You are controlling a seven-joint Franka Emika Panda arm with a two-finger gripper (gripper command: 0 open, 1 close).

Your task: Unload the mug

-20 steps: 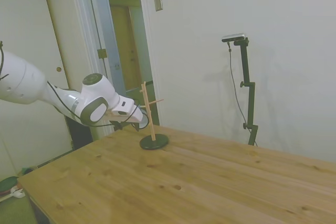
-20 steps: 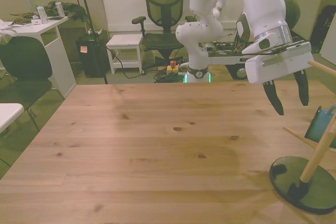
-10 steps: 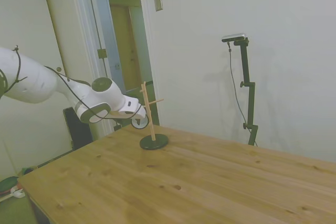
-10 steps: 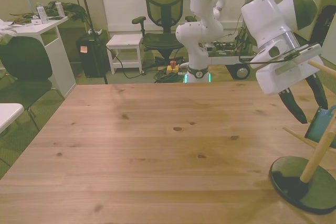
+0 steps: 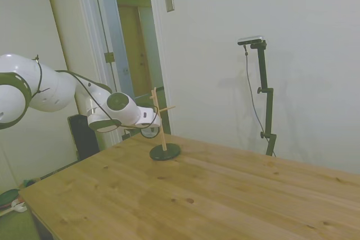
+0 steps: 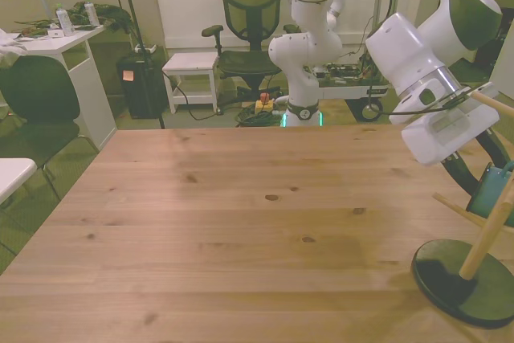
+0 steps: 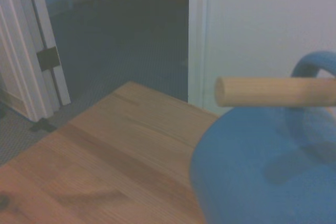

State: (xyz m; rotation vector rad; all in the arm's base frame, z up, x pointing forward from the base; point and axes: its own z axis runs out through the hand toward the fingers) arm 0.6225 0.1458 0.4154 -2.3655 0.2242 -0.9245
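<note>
Mug-side, the white arm's gripper [image 6: 475, 168] shows only one dark finger, so its opening cannot be told; the blue-grey enamel mug [image 7: 273, 171] hangs by its handle on the wooden peg stand [image 6: 470, 267]. Pulling sideways could topple that stand.

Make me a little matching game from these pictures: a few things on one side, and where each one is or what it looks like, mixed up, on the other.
Things:
1. mug
2. wooden peg
3. round base
4. gripper

Descriptions:
A. dark, flat on the table
B. blue, hanging by its handle
C. close beside the mug, at the front view's right
D. pale stick passing through the handle loop

Pairs: 1-B, 2-D, 3-A, 4-C
</note>
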